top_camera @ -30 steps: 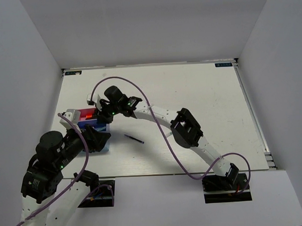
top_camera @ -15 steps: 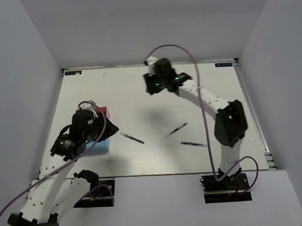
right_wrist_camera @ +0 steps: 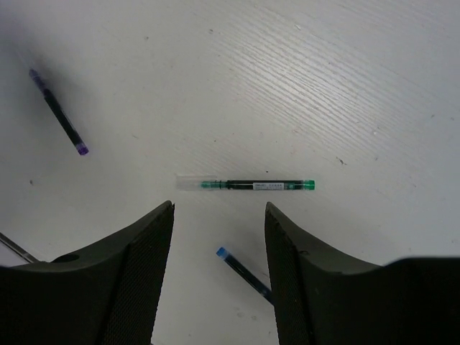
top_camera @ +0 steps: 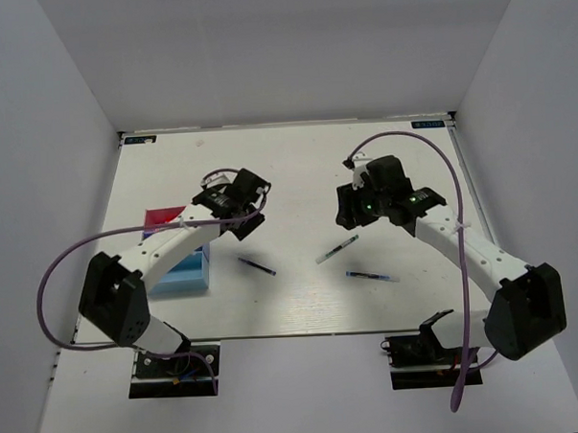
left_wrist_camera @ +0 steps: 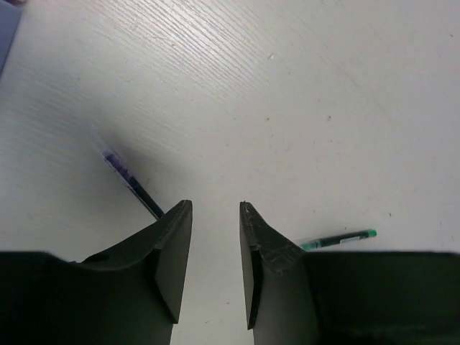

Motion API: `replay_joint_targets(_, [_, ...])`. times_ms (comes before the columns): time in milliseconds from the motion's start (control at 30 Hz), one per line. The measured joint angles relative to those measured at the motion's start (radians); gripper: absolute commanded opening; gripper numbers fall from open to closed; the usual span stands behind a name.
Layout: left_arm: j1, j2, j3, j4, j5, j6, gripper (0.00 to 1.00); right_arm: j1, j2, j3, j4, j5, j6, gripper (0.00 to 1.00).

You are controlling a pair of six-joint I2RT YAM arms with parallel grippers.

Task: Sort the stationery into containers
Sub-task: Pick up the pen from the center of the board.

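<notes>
Three thin pens lie on the white table: a purple-tipped pen point(top_camera: 258, 266), a green pen with a clear cap point(top_camera: 337, 250) and a blue pen point(top_camera: 371, 275). The pink container point(top_camera: 161, 219) and the blue container point(top_camera: 183, 272) stand together at the left. My left gripper point(top_camera: 244, 226) hovers partly open, well above the table near the purple-tipped pen point(left_wrist_camera: 129, 183), and nothing sits between the fingers of the left gripper point(left_wrist_camera: 215, 206). My right gripper point(right_wrist_camera: 219, 206) is partly open, above the green pen point(right_wrist_camera: 248, 185) and the blue pen point(right_wrist_camera: 241, 268). The right gripper point(top_camera: 349, 217) holds nothing.
The left arm's forearm point(top_camera: 170, 248) stretches over the containers. A purple cable point(top_camera: 56, 275) loops out at the left. A corner of the blue container point(left_wrist_camera: 6, 32) shows in the left wrist view. White walls close in the table on three sides.
The left gripper has swung right, away from the containers, to the purple-tipped pen. The right gripper has come from near the containers across toward the green and blue pens.
</notes>
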Motion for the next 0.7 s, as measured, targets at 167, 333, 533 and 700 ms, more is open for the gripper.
replay_joint_targets(167, [-0.026,0.129,0.060,-0.080,-0.071,-0.128,0.41,-0.047,-0.047,-0.074,0.024,-0.002,0.024,0.57])
replay_joint_targets(333, [-0.019,0.209,0.060,-0.184,-0.080,-0.239,0.41,-0.094,-0.084,-0.123,0.031,-0.025,0.050,0.57])
replay_joint_targets(533, [-0.016,0.281,0.075,-0.258,-0.079,-0.314,0.41,-0.146,-0.151,-0.126,0.048,-0.062,0.077,0.58])
replay_joint_targets(700, [-0.023,0.345,0.099,-0.283,-0.079,-0.351,0.41,-0.178,-0.193,-0.140,0.057,-0.098,0.088,0.58])
